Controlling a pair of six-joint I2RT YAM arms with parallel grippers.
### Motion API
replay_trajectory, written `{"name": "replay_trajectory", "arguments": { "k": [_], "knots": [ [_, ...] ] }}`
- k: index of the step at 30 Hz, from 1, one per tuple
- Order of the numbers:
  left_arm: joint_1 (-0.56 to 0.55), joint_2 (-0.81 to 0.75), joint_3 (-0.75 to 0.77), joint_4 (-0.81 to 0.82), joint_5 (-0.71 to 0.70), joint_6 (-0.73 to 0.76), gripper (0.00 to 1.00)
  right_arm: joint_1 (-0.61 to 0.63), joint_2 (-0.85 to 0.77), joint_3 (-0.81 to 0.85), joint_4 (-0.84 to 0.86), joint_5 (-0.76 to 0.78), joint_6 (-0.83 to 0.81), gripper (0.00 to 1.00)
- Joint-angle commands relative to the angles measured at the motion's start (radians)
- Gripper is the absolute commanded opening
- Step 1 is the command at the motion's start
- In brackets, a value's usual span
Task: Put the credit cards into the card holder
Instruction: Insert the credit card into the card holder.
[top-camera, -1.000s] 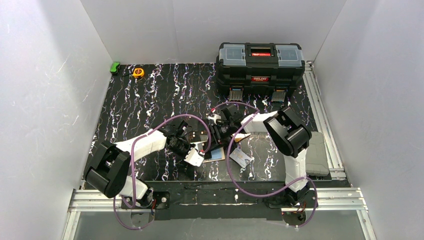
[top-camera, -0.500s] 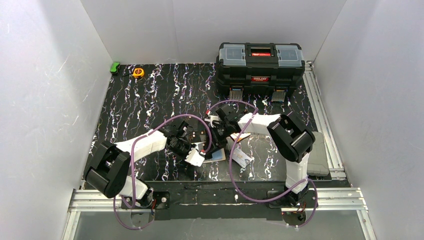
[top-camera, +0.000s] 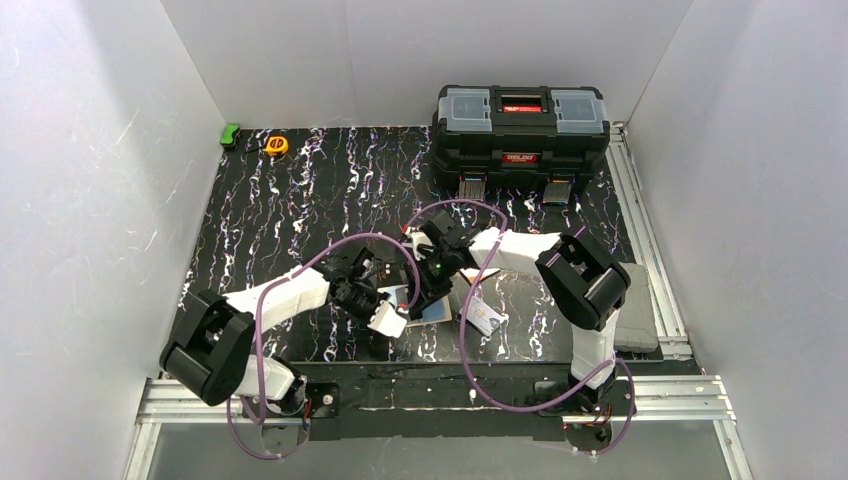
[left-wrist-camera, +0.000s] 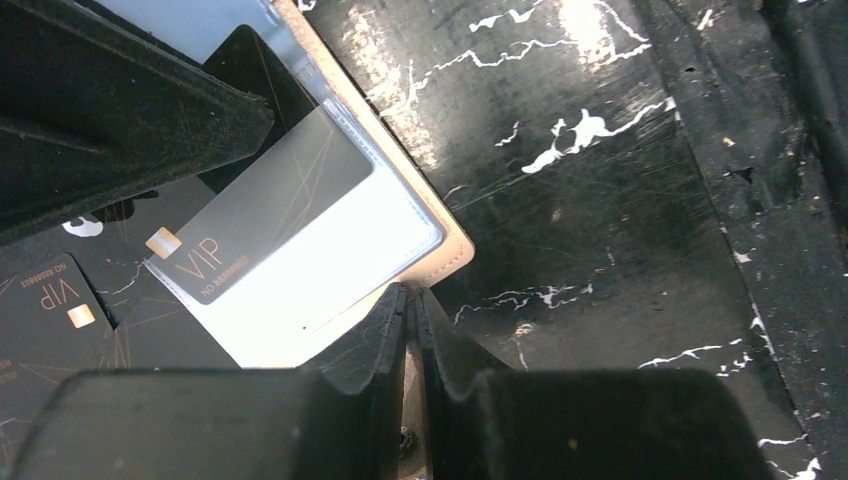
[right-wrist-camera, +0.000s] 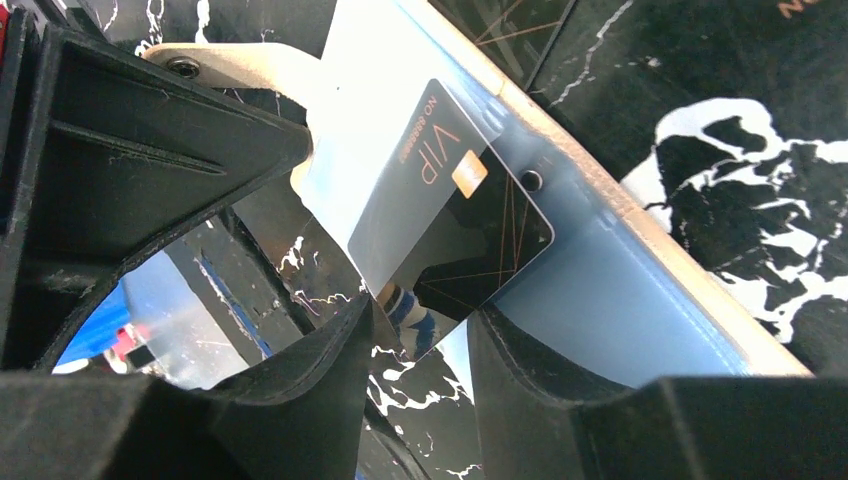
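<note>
- L end effector (left-wrist-camera: 410, 305) shut, pinching cream edge of holder (left-wrist-camera: 458, 250). Holder lies open on table (left-wrist-camera: 620, 230), btwn the two arms. Pinch should be firm so holder can't slide.
- R end effector (right-wrist-camera: 420, 350) jaws apart, straddling low corner of dark VIP card (right-wrist-camera: 450, 210); can't tell if they touch it.
- Card partly in clear pocket (right-wrist-camera: 620, 300), skewed to slot. Best guess: square it w/ slot first, then push flat along its length.
- Risk: corner snags plastic lip, or card bows and pops out. Go slow.
- 2nd VIP card (left-wrist-camera: 50, 310) and pale card (top-camera: 484, 318) on table by holder, not yet in.
</note>
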Motion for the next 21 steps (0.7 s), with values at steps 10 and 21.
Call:
{"name": "replay_trajectory", "arguments": {
  "k": [10, 21],
  "knots": [
    [-0.004, -0.081, -0.083, 0.082, 0.069, -0.029, 0.06, 0.057, 0.001, 0.076, -0.069, -0.013, -0.104, 0.49],
    [-0.004, -0.077, -0.077, 0.098, 0.071, -0.034, 0.06, 0.086, -0.01, 0.09, -0.045, -0.043, -0.124, 0.49]
  ]
}}
